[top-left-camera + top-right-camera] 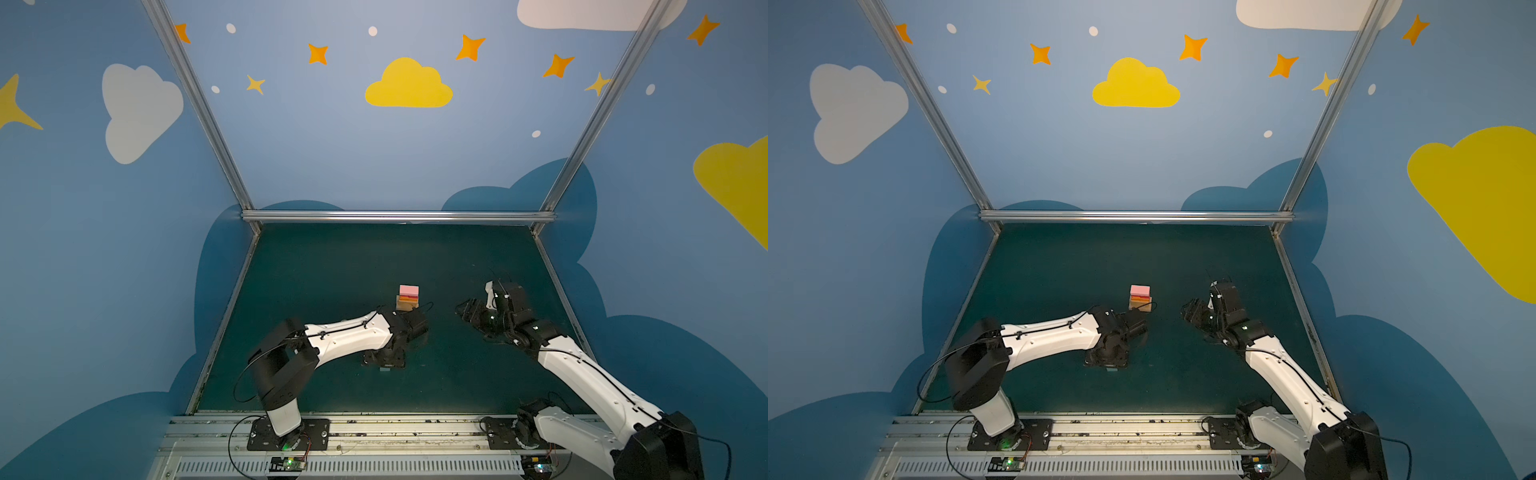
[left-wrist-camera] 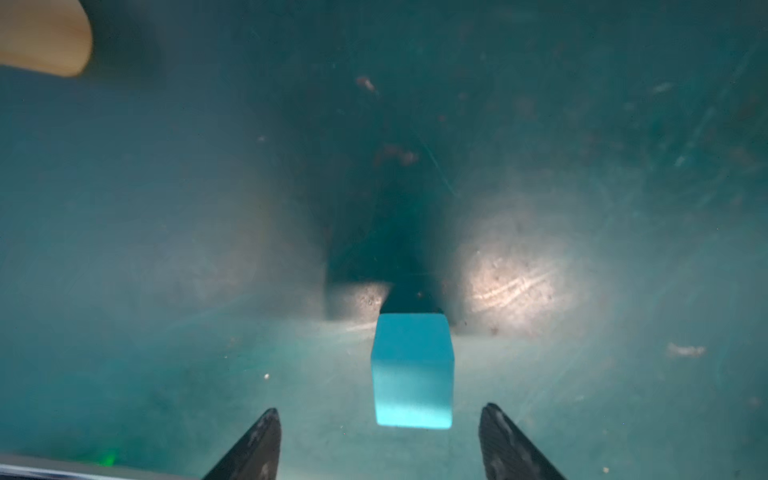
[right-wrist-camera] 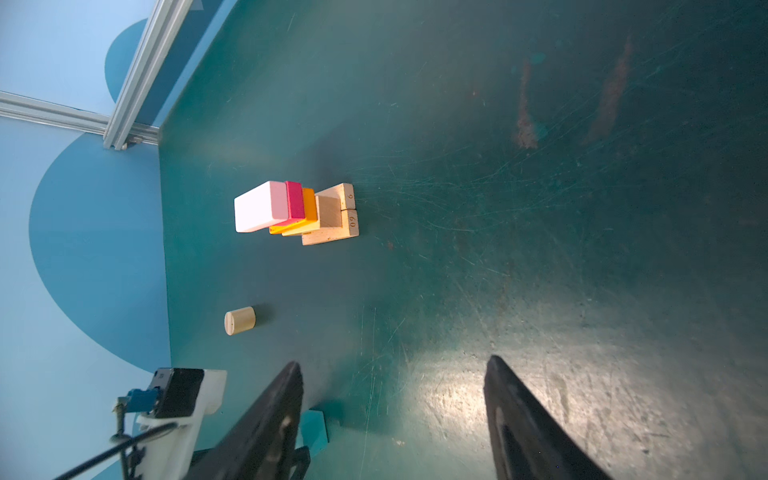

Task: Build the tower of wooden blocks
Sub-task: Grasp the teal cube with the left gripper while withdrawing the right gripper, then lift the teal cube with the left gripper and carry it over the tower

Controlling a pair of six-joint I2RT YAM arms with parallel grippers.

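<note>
Scratched dark-green tabletop [image 1: 332,270]; blue walls [image 1: 311,145] with yellow cloud [image 1: 409,85], orange stars [image 1: 318,54]; aluminium frame bar [image 1: 399,216] along far edge.

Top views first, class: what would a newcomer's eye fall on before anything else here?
The half-built tower at mid-table, its pink block topmost, stands out against the green mat. Next, in the left wrist view, the bright teal cube lying between the fingertips of the open left gripper.

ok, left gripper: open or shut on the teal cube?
Open. In the left wrist view the fingers stand wide apart, with bare table showing on both sides of the teal cube between their tips.
</note>
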